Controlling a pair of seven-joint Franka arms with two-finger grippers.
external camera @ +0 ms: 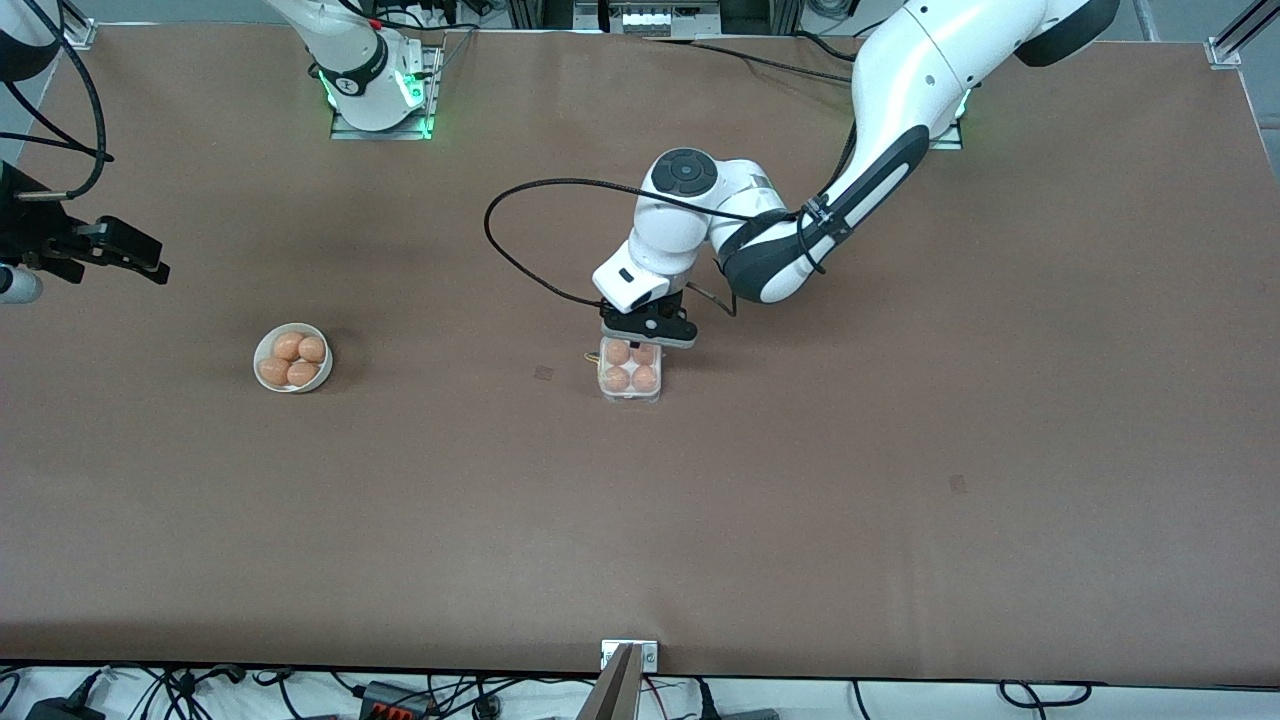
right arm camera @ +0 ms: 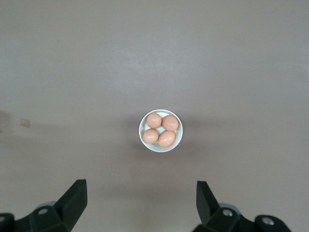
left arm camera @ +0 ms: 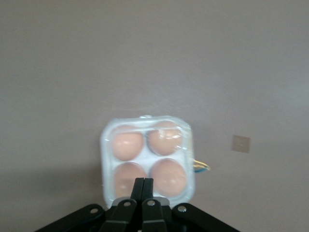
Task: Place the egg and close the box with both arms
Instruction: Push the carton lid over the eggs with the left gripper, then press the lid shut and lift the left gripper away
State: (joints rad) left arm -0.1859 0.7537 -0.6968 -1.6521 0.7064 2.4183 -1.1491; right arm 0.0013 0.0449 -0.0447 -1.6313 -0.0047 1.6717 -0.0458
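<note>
Left wrist view gives us up close what the front view shows: the left gripper [left arm camera: 143, 182], fingers pressed together, on the glossy clear-lidded box [left arm camera: 147, 157] of four smooth eggs mid-table, while the right gripper [right arm camera: 141, 195] waits spread wide above the round white bowl [right arm camera: 143, 138] at nine o'clock from the box.

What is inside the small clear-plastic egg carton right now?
The clear-plastic four-cell egg carton holds four orange-brown eggs, one per cell. The shut left gripper covers its base-side edge. The open right gripper waits above the table.

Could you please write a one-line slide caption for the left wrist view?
Left hand, fingers shut, over the box with its clear lid down over four eggs.
</note>
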